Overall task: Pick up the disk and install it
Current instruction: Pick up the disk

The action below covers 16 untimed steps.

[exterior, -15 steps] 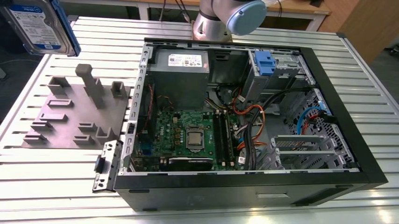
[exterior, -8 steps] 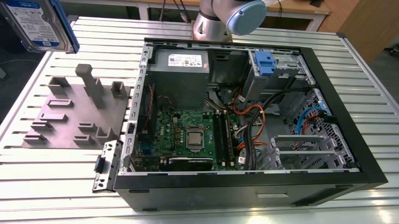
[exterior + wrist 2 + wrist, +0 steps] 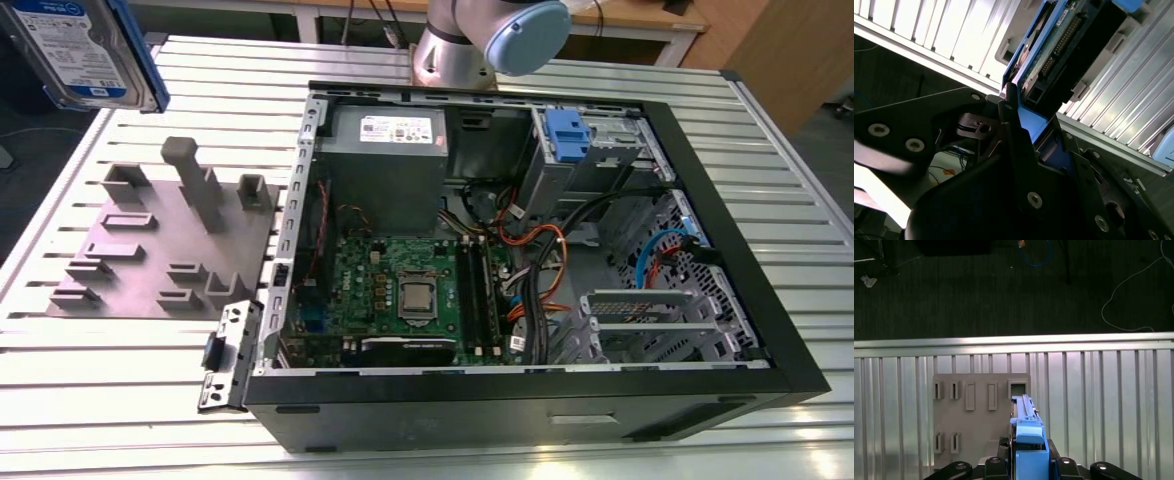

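The flat silver metal disk, with its white-and-blue label and blue plastic bracket, sits edge-on in the tool, which is clamped on the bracket's sides. It hangs clear of everything below.

The pick looks done and the carry to the computer is the step in hand. Installing calls for turning the disk to match the metal drive bay with the blue latch and sliding it in straight.

Beneath the tool lies a grey slotted holder plate on the ribbed aluminium tabletop. The open black computer case stands well apart from the tool. Beyond the tabletop's edge is a dark floor with loose cables.
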Each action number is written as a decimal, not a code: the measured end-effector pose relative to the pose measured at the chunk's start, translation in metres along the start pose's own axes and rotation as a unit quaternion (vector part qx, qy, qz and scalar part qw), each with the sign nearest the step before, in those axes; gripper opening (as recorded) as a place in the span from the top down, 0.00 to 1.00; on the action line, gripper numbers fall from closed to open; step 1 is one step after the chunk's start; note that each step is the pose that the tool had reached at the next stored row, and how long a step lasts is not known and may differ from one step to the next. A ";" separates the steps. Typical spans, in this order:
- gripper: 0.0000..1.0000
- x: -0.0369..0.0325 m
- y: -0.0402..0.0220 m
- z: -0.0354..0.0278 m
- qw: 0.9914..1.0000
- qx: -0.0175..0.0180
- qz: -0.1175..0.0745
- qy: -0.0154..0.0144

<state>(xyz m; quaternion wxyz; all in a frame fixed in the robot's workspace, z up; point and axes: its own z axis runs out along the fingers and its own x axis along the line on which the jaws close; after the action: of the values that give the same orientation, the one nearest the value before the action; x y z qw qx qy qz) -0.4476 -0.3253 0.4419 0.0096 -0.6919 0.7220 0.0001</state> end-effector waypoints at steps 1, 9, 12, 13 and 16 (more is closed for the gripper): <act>0.64 0.0000 0.0000 0.0000 1.000 0.000 -0.001 0.000; 0.64 0.0000 0.0000 0.0000 1.000 0.000 -0.007 0.000; 0.64 0.0000 0.0000 -0.0001 1.000 0.000 -0.007 0.000; 0.64 0.0000 0.0000 -0.0004 1.000 0.000 -0.007 0.000; 0.64 0.0000 0.0000 -0.0014 1.000 0.000 -0.007 0.000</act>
<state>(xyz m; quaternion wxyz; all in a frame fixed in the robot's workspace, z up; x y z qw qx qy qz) -0.4476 -0.3253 0.4433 0.0095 -0.6968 0.7172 0.0001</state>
